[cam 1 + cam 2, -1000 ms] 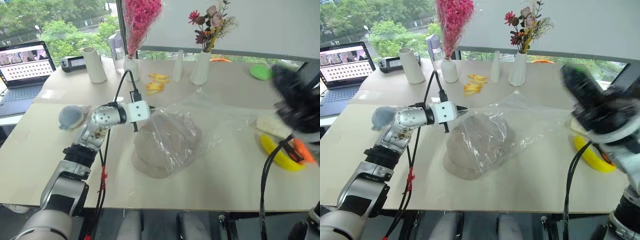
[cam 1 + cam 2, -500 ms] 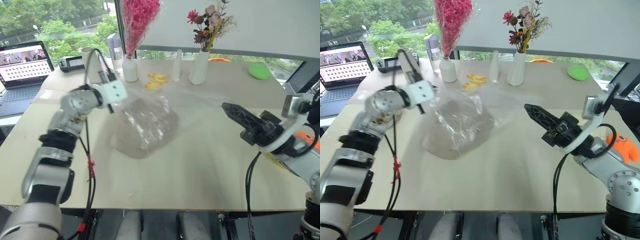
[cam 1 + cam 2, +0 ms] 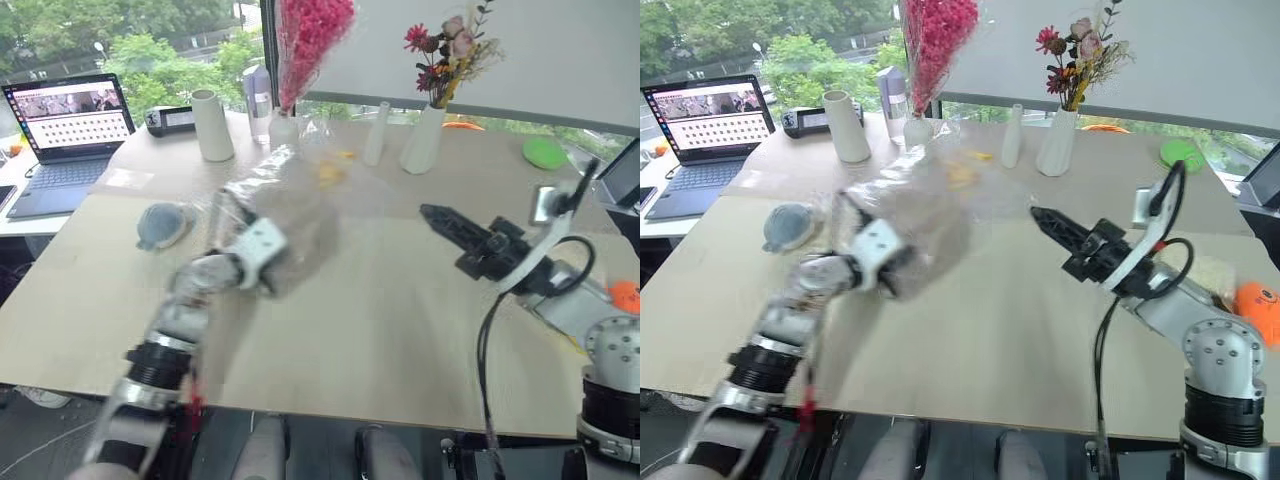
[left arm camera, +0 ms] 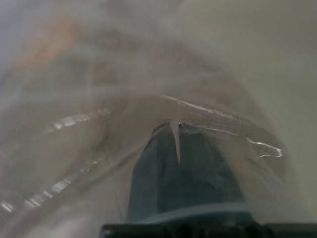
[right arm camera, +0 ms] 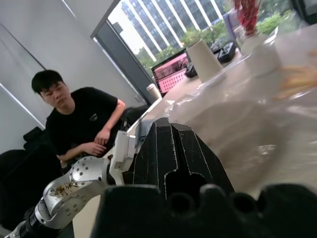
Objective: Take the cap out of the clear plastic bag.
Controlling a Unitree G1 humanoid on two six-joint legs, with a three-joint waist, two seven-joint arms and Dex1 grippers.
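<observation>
Clear plastic bag point(image 3: 915, 205): lifted above the table point(image 3: 990, 330), pinched at one edge by the left gripper point(image 4: 176, 144), fingers pressed together on the film. Cap point(image 3: 930, 225): a blurred taupe mass inside the bag, just beyond that gripper. Right gripper point(image 3: 1055, 224): fingers pressed together, empty, well apart from the bag. Writing: none legible.

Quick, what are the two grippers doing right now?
Left gripper: shut on the clear plastic bag.
Right gripper: shut, holding nothing.
</observation>
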